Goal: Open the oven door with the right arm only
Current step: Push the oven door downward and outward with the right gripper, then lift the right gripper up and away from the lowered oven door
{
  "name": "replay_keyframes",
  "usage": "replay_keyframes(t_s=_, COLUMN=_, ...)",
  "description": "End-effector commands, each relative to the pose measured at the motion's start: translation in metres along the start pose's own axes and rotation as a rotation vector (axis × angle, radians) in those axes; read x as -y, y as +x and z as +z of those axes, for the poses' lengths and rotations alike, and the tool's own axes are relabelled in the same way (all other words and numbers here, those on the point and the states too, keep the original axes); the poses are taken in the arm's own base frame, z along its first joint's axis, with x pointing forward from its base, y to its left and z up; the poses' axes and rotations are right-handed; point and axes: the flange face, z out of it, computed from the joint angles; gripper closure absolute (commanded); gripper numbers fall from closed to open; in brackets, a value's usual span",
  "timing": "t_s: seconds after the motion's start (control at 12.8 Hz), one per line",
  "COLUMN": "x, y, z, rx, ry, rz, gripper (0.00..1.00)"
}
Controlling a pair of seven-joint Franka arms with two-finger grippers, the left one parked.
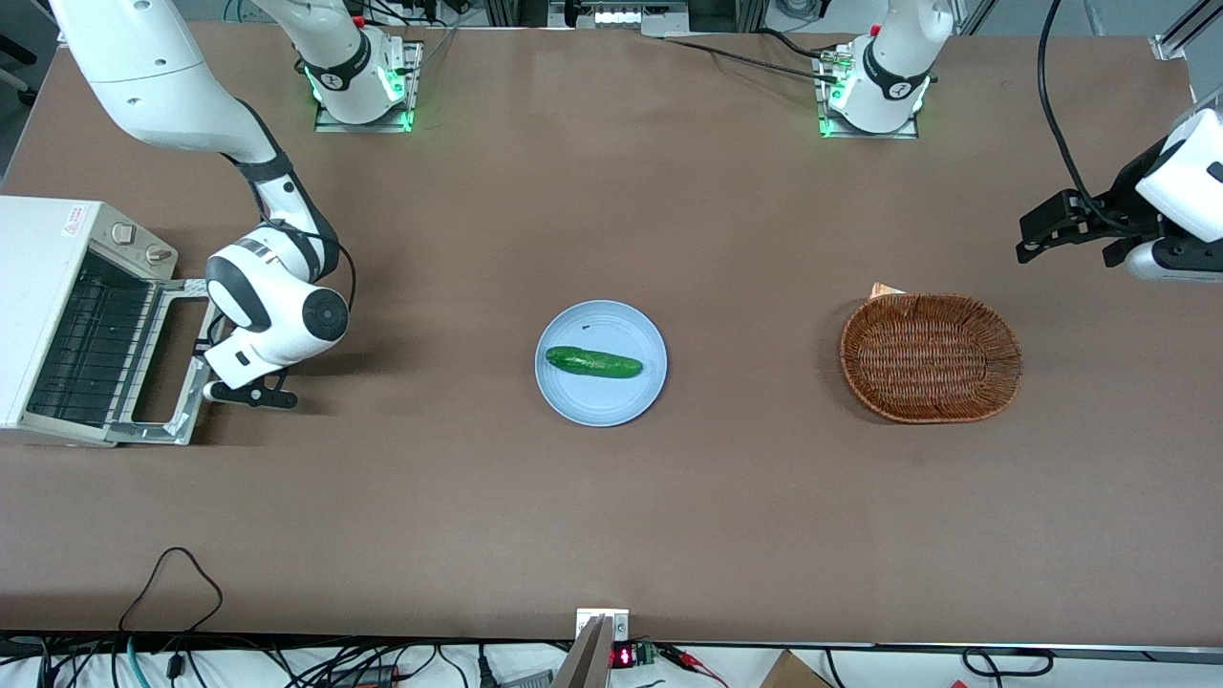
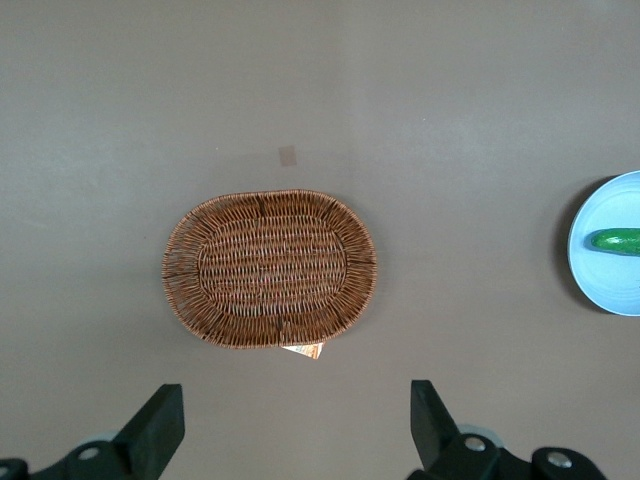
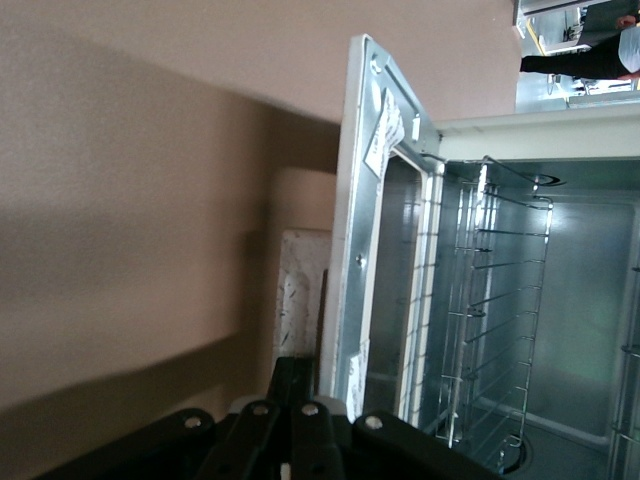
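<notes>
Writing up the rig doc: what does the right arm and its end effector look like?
Right arm: glossy white rounded shells, black joint bands, a black round cap on the wrist, a thin black cable along it. End effector black, beside the oven door. Green lights glow at the base.

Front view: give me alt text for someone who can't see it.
The oven door is partly open, exposing the wire rack, with the right arm's gripper at its handle edge. Toward the parked arm's end sit a cucumber on a blue plate and a wicker basket.
</notes>
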Motion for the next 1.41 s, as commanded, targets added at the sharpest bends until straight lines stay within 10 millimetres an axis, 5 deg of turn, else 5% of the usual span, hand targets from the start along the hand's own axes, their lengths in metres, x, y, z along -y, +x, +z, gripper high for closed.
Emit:
replay_keyframes(t_s=0.0, x=0.000, y=-0.003, z=0.014, rx=0.033, ry=-0.014, rz=0.010, gripper=0.99)
replay_keyframes(t_s=0.78, x=0.020, y=-0.003, z=0.004, rx=0.044, ry=0.012, rz=0.005, gripper=0.99)
replay_keyframes(t_s=1.1, x=0.022, y=0.001, z=-0.034, rx=0.108, ry=0.108, rz=0.078, gripper=0.99)
replay_keyframes(t_s=1.33, x=-0.007, y=0.008, z=-0.070, rx=0.157, ry=0.204, rz=0.125, gripper=0.99)
